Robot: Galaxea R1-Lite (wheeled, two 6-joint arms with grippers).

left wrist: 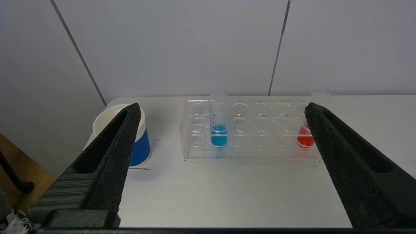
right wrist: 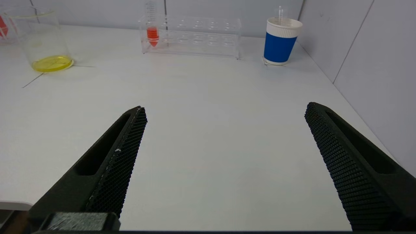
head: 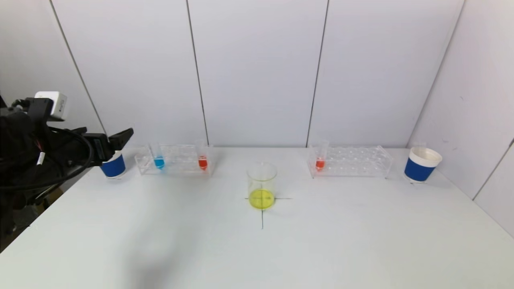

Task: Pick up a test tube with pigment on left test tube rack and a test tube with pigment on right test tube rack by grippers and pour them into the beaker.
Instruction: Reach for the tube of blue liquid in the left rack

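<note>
Left of the beaker (head: 262, 186), the left gripper (left wrist: 221, 112) hangs wide open before the left rack (left wrist: 250, 130) and should centre on the blue-pigment tube (left wrist: 218, 123) while the right gripper (right wrist: 224, 110), equally wide, waits well short of the right rack's red tube (right wrist: 152, 24).

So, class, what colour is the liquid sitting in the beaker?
Yellow: a shallow layer at the bottom of the beaker, clearest in the head view.
</note>
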